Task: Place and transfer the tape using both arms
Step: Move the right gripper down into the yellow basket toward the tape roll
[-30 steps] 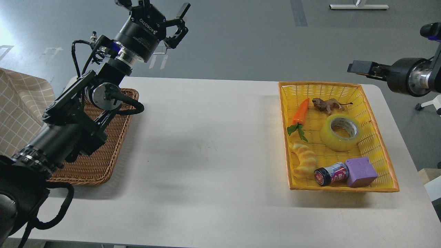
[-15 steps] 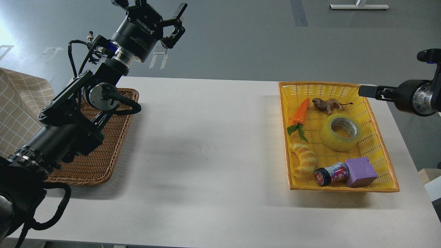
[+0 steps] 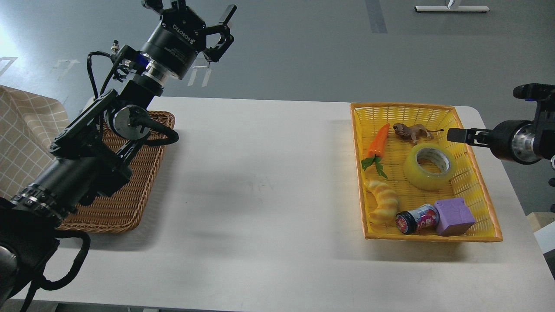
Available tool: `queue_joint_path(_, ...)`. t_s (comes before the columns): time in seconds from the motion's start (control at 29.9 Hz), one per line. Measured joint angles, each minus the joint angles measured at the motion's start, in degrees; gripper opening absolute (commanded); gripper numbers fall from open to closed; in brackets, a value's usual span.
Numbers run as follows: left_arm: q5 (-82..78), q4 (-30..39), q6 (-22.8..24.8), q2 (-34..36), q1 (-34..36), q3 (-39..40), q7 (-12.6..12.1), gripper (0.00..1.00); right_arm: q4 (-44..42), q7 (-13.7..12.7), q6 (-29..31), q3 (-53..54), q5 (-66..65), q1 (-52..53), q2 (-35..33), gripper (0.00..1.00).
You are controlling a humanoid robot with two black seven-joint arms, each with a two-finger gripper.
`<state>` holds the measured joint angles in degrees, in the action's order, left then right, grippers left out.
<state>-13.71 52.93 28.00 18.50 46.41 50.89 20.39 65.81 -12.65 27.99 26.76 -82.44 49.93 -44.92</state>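
Note:
The tape (image 3: 428, 167), a wide yellow translucent roll with a grey-white core, lies flat in the yellow basket (image 3: 358, 182) at the table's right. My right gripper (image 3: 453, 134) comes in from the right and hovers over the basket's right rim, just up and right of the tape, not touching it. It is seen side-on, so its fingers cannot be told apart. My left gripper (image 3: 203, 19) is raised high at the far left, above the table's back edge, with fingers spread open and empty.
The yellow basket also holds a toy carrot (image 3: 378, 141), a toy lion (image 3: 412, 131), a yellow ridged toy (image 3: 383, 201), a small can (image 3: 417, 219) and a purple block (image 3: 453, 216). A brown wicker basket (image 3: 130, 203) lies under my left arm. A checked cloth (image 3: 26, 138) is at the far left.
My right gripper has come down and now sits over the yellow basket's right rim near the tape. My left arm has barely moved.

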Motion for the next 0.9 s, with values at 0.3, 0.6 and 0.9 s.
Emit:
queue_joint_path(0.3,0.0,0.0,0.0,0.3,0.0,0.0,0.0,0.98,-0.6,0.0,0.0,-0.1,-0.1,-2.3,0.1,0.76)
queue_joint_path(0.6,0.0,0.0,0.0,0.4,0.0,0.0,0.0,0.98,-2.1,0.1,0.0,-0.1,-0.3,-2.7,2.0,0.68)
queue_joint_path(0.9,0.0,0.0,0.0,0.5,0.1,0.0,0.0,0.98,-4.0,0.1,0.0,-0.1,-0.3,-3.0,3.9,0.68)
